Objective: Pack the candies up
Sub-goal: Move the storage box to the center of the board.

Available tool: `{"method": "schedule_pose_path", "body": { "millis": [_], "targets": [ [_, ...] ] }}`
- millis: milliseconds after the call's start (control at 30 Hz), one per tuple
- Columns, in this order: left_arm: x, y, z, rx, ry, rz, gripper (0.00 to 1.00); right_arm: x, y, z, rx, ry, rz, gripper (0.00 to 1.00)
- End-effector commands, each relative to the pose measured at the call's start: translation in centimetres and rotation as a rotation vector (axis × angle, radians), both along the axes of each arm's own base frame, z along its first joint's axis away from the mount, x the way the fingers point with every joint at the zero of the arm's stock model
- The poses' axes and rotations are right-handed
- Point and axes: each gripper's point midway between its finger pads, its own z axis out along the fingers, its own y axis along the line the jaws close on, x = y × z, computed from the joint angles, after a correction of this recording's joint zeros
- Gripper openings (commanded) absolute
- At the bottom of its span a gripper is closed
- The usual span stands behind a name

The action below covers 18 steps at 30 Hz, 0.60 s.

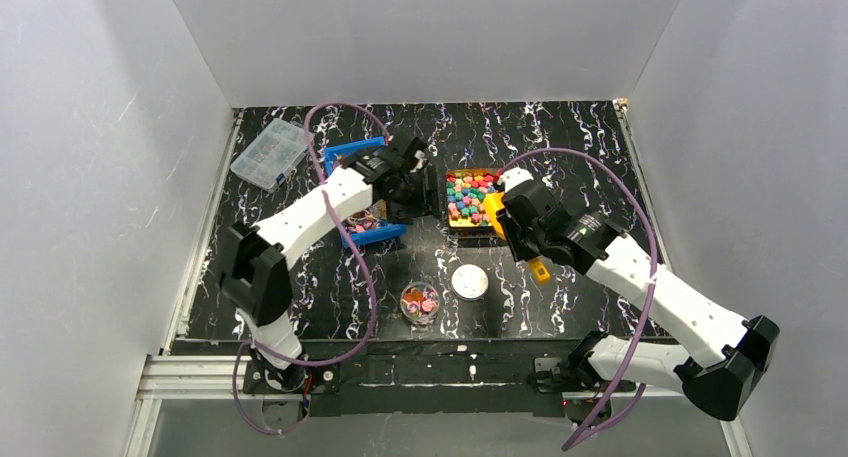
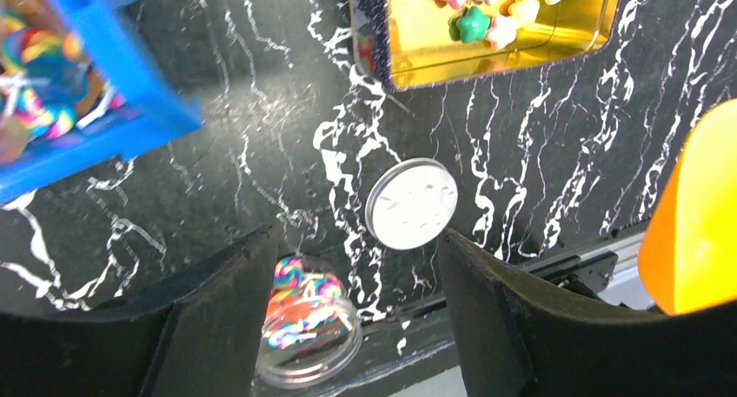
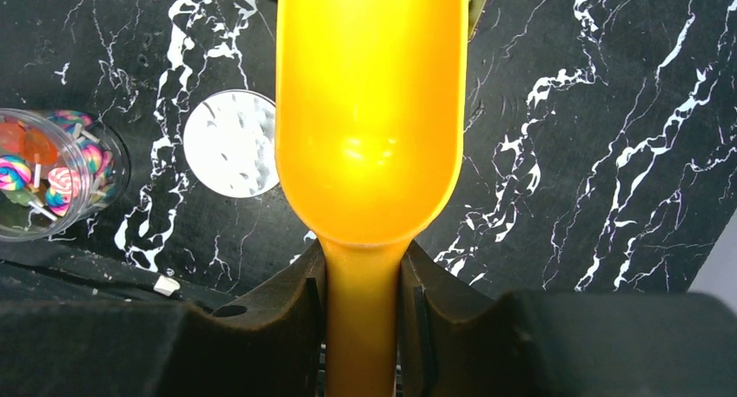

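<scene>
The candies (image 1: 468, 195) are a heap of small pink, green, blue and yellow pieces in a gold tin (image 1: 452, 222) at the table's middle; a few show in the left wrist view (image 2: 474, 22). My right gripper (image 1: 512, 227) is shut on the handle of an orange scoop (image 3: 369, 110), whose bowl is empty and held above the table by the tin's near right corner. My left gripper (image 2: 356, 275) is open and empty, in the air between the tin and a blue bin (image 1: 375, 235). A clear open jar (image 1: 420, 302) holds swirl lollipops.
A white round lid (image 1: 469, 281) lies flat right of the jar, also in the wrist views (image 2: 411, 203) (image 3: 230, 142). The blue bin (image 2: 104, 93) holds more lollipops. A clear organiser box (image 1: 268, 152) sits at the back left. White walls enclose three sides.
</scene>
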Motion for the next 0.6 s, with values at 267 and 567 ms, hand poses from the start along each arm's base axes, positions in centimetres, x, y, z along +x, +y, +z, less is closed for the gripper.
{"method": "schedule_pose_path", "body": {
  "millis": [267, 567],
  "targets": [
    [5.0, -3.9, -3.7, 0.093, -0.013, 0.046, 0.65, 0.1, -0.8, 1.5, 0.086, -0.053, -0.062, 0.01],
    [7.4, -4.9, -6.5, 0.175, 0.004, 0.060, 0.55, -0.2, -0.5, 1.4, 0.108, -0.047, -0.049, 0.01]
  ]
}}
